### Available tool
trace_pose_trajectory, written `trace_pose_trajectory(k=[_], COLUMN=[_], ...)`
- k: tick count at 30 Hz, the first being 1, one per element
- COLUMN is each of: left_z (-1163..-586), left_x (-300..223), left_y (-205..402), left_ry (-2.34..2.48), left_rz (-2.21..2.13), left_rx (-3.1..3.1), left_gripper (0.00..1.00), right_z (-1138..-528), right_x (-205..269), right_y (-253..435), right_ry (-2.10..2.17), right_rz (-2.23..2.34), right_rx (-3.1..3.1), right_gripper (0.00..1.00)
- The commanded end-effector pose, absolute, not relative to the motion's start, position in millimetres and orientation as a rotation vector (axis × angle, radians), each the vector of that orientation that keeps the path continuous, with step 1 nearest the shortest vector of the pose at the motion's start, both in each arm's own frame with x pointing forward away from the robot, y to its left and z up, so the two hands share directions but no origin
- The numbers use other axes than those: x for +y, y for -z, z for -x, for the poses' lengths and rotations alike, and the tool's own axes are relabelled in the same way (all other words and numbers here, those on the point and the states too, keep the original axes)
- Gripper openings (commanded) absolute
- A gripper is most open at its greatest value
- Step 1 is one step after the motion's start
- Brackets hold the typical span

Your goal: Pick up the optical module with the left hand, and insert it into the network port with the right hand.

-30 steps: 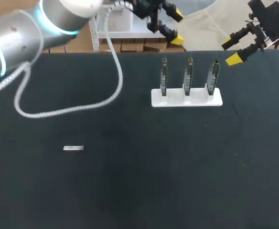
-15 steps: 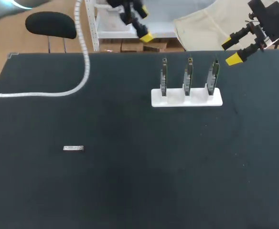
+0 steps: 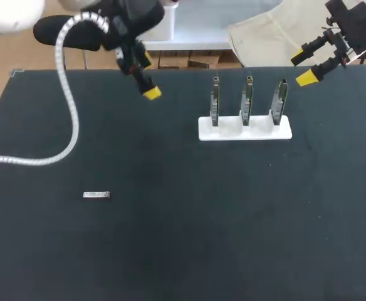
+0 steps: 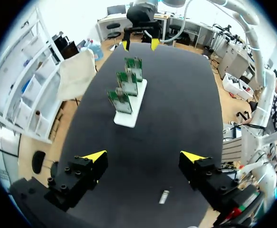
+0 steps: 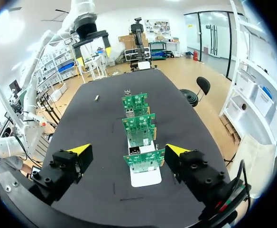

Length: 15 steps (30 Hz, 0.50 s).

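The left hand (image 3: 146, 76) hangs above the far part of the black table (image 3: 233, 219), its two yellow-tipped fingers spread wide with nothing between them. The optical module (image 3: 96, 195), a small silvery bar, lies flat on the table. In the left wrist view it sits below the spread fingers, a little nearer the right-side finger and touching neither. A white corrugated cable (image 3: 57, 144) trails from the left arm and loops across the table beside this hand, well apart from the module.

The right hand (image 3: 302, 67) hovers at the far edge of the table, also released and empty. Just ahead of it stands a white stand (image 3: 245, 127) holding three green circuit boards (image 3: 247, 97) upright in a row. In the right wrist view the row runs straight away from the hand, and the nearest board rises in the gap between the fingers without touching either. On that nearest board's top edge sits what looks like a small metal network port (image 5: 134, 151), though it is too small to make out clearly. The module lies well beyond the stand from this hand, off toward the left arm. The stand is apart from the left hand, off to its side toward the right arm.
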<state>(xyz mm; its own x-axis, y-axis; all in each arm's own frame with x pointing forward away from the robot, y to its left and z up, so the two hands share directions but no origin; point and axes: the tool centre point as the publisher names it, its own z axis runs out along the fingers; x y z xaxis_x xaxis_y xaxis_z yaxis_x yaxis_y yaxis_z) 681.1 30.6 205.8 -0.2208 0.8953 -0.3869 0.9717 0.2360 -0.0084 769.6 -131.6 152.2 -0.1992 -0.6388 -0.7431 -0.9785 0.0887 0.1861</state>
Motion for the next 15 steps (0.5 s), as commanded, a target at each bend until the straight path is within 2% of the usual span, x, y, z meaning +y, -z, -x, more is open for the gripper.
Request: trace_pose_trajectory(k=[1,15], left_z=[-654.2,-655.1], left_x=[49.5,47.3], left_y=[-199.1,-200.2], left_ry=[0.272,0.278], left_rz=[-1.616,-1.592], left_rx=[2.172,2.146], left_gripper=[1.00,1.00], right_z=[-767.1,-767.1], right_x=[-131.4,-131.4], right_y=[-152.2,-152.2], right_ry=[-0.924,-0.924], right_rz=[1.582,1.582], right_rx=[1.894,1.894], right_gripper=[1.00,1.00])
